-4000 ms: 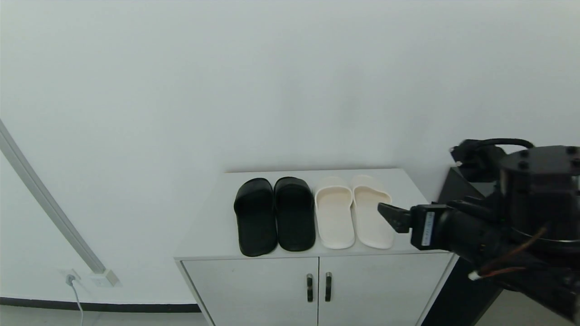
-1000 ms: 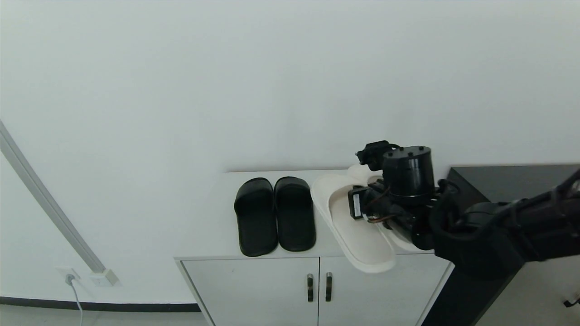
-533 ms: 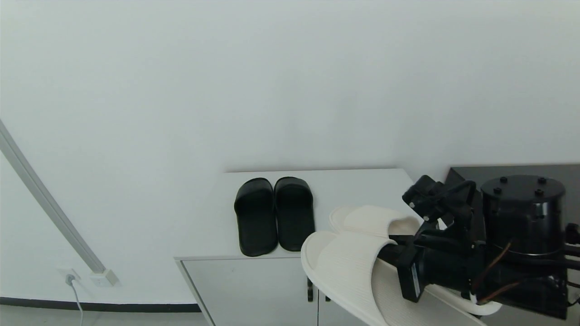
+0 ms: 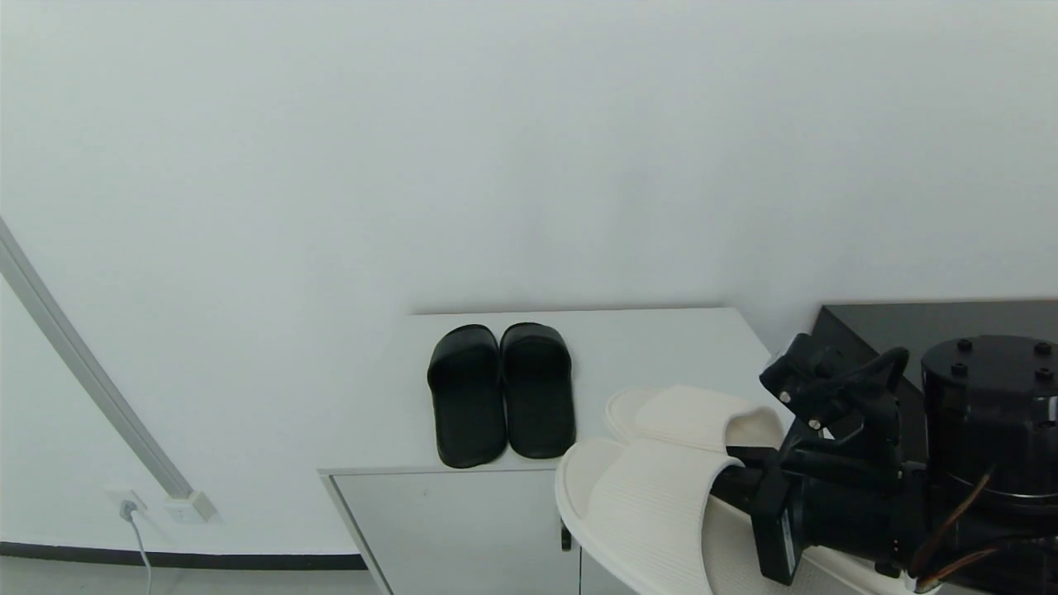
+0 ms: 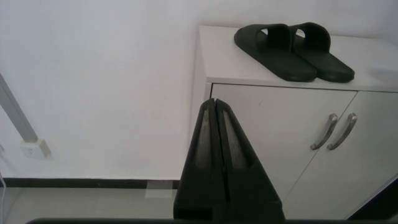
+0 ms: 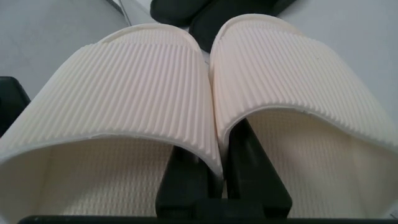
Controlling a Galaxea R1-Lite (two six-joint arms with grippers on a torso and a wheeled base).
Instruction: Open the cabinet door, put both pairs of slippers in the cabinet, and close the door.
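Note:
A pair of black slippers lies side by side on top of the white cabinet, also seen from the left wrist as the black slippers. The cabinet doors are closed, with two metal handles at the middle. My right gripper is shut on the white slippers, holding the pair in the air in front of the cabinet's right half. Its fingers pinch the adjoining inner edges of the white slippers. My left gripper is shut and holds nothing, low in front of the cabinet's left corner.
A black surface adjoins the cabinet on the right. On the wall at the left are a slanted conduit and a socket with a cable. Bare floor lies left of the cabinet.
The right gripper has taken hold of the white slippers, lifted them off the cabinet top and drawn them toward me and downward. The black slippers have not moved.

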